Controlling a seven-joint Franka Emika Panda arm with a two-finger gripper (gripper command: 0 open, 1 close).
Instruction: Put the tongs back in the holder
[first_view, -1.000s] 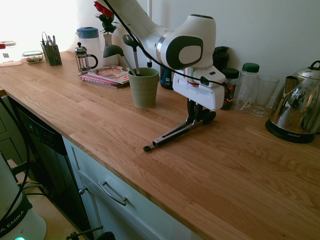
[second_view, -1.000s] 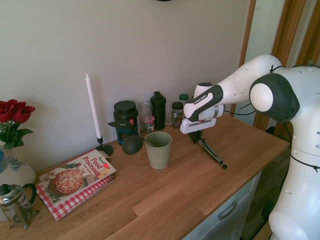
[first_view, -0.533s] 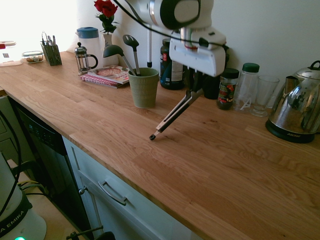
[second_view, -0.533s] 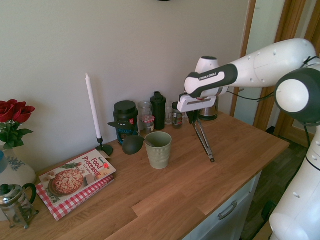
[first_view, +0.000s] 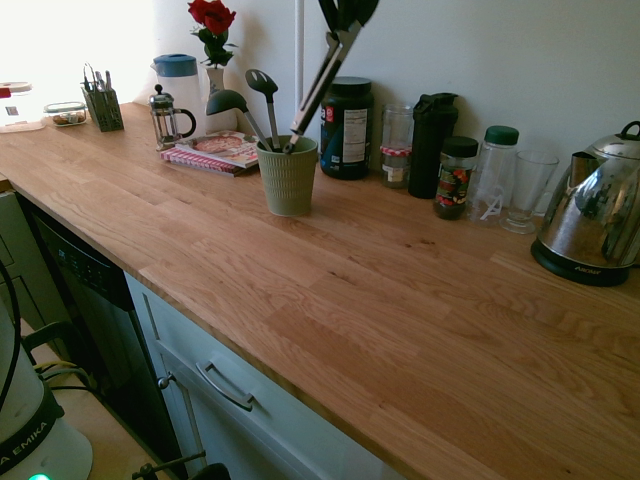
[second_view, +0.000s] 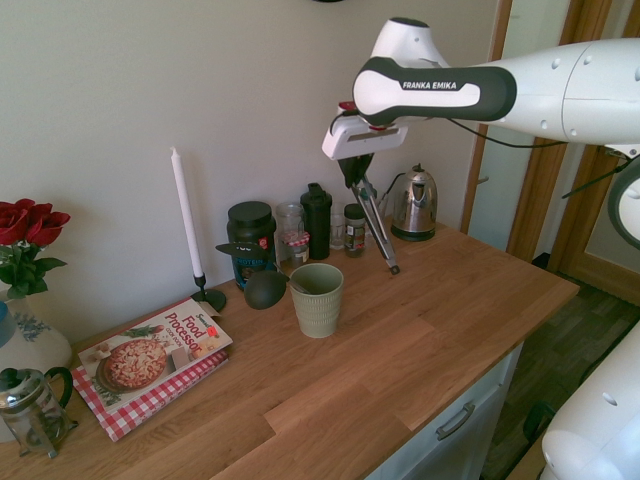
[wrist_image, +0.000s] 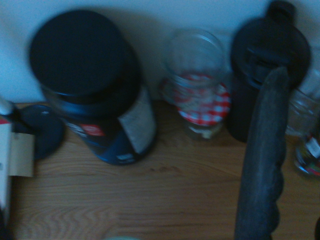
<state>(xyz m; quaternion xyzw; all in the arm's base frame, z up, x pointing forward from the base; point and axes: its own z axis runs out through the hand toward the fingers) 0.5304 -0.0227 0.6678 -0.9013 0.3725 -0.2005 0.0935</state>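
Tongs clamped in gripper, hanging tilted, knob end down, above counter. Tongs outside cup, apart from it, on kettle side in 2nd ext. view. Ladle in cup.

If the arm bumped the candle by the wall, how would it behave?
The candle is tall and thin on a small round base, so it would probably tip easily. It stands straight, so it's likely stiff, and being so slender it might snap if it fell.
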